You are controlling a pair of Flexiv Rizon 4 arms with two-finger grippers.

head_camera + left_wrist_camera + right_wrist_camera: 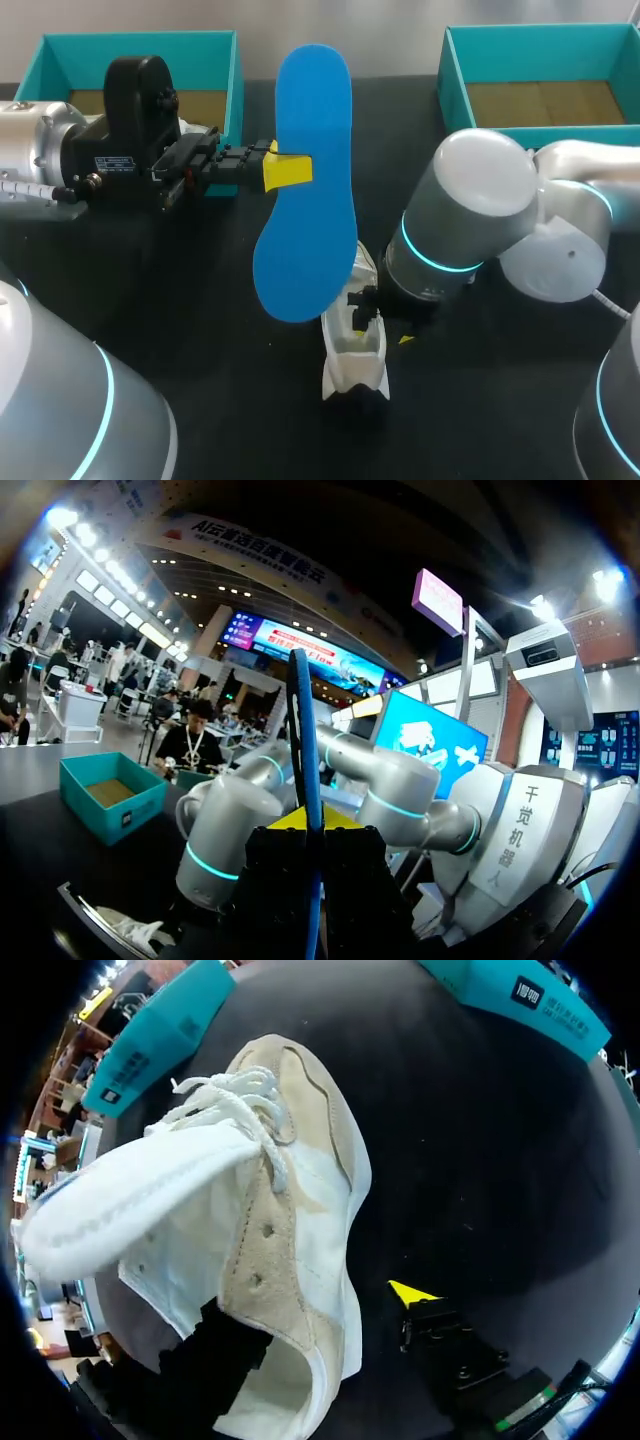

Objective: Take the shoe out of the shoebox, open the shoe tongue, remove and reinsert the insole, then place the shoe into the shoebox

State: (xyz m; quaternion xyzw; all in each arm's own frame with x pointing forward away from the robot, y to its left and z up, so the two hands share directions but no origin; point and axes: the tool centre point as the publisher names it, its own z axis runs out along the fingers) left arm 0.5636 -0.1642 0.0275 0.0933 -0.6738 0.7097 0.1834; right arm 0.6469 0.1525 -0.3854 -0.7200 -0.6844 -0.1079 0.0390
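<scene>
The white and beige suede sneaker point(355, 352) sits on the table, outside both boxes and roughly between them, on the side nearer my base. From the right wrist view I see its padded white tongue point(120, 1210) pulled up and forward over the loose white laces point(232, 1100), with the collar gaping. My right gripper point(382, 320) is down at that opening. One finger reaches inside the shoe, and the yellow-tipped one point(410, 1292) stands just outside the side wall with a strip of dark table showing between them, so I read this gripper as released, not clamping the shoe. The flat blue foam insole point(305, 180) is out of the shoe and held in the air above it. My left gripper point(290, 170) is clenched on the insole's edge near its middle, one yellow tip lying across the blue face. The left wrist view shows the same insole point(305, 770) edge-on, standing up between the fingers. The left teal cardboard box point(140, 38) and the right teal cardboard box point(455, 95) lie open at the far corners, brown inside. Dark print runs along their outer walls in the right wrist view, and a small white-lettered label point(110, 162) sits on the left arm's black housing; I can't make out that label's text. Everything rests on a matte black tabletop point(200, 330).
</scene>
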